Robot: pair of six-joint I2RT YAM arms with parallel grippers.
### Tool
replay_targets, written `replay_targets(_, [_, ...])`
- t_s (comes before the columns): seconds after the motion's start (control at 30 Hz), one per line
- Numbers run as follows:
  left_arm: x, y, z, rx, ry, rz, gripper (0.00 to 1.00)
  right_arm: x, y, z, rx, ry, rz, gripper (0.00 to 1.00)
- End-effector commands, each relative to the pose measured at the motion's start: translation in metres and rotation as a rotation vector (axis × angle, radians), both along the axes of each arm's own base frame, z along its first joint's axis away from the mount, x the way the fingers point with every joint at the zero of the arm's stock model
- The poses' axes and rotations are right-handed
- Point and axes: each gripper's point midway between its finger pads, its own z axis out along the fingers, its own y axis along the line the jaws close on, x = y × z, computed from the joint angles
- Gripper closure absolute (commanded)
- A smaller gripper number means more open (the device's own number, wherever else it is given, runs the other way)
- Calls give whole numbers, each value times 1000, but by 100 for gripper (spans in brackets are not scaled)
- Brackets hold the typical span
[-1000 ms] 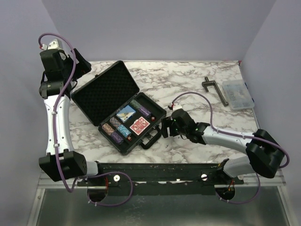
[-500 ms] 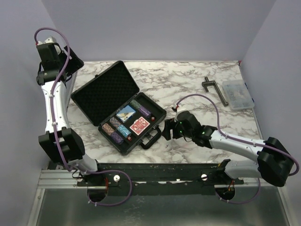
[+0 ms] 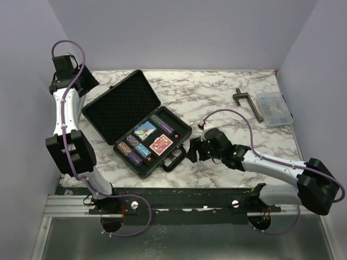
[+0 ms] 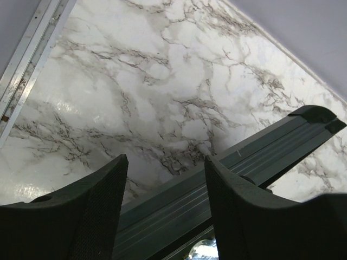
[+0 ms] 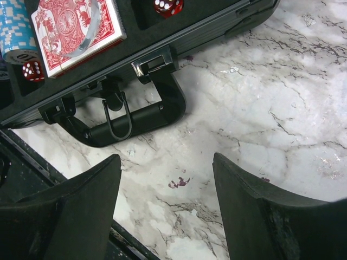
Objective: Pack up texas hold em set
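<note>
The left gripper [image 4: 164, 162] is standing with its jaws apart and nothing held between them. Its two dark fingers [image 4: 92, 211] are framing the ribbed outer rim of the lid [image 4: 260, 157], and they are closing over it. From above, this gripper [image 3: 85, 81] is hanging just off the case's far left corner, behind the raised lid [image 3: 122, 105].

The right gripper [image 5: 165, 160] is also released, its jaws partly open over bare marble with nothing held. It is hovering just off the case's near right side, close to the handle [image 5: 135, 122] but apart from it. From above, the gripper [image 3: 192, 150] is pointing at that side of the case.

The case [image 3: 138, 127] is lying open on the table [image 3: 206, 92], turned at an angle, with its lid leaning back toward the far left and showing bumpy black foam. Inside the tray, a red deck [image 5: 73, 27] is sitting nearest the handle side and a blue deck [image 3: 145, 130] is lying just beyond it. Rows of chips [image 3: 133, 149] are filling the slots on the tray's left and far right sides. Red dice [image 5: 168, 5] are resting in small pockets beside the red deck. A bright metal latch [image 5: 152, 62] is standing out on the case's front edge, above the handle.

Well apart from the case, toward the far right, a clamp [image 3: 248, 103] and a clear box [image 3: 274, 108] are lying side by side.
</note>
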Motion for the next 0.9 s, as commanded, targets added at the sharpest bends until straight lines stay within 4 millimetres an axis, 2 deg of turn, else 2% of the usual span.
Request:
replay_targets(0.0, [-2,5,-15,19,28,-9,42,-4,1,-5,8,18,12,29])
replay_targets(0.13, [-3,9,-27,25,56,-6,44,-8,5,-8,15,37,37,29])
replay_targets(0.47, [-2,10,-58,8,122,-13,67,-10,4,-7,14,37,43,30])
replay_targets(0.87, [-6,-17,-75,-105,155,-138,73,-10,7,-5,25,38,51,30])
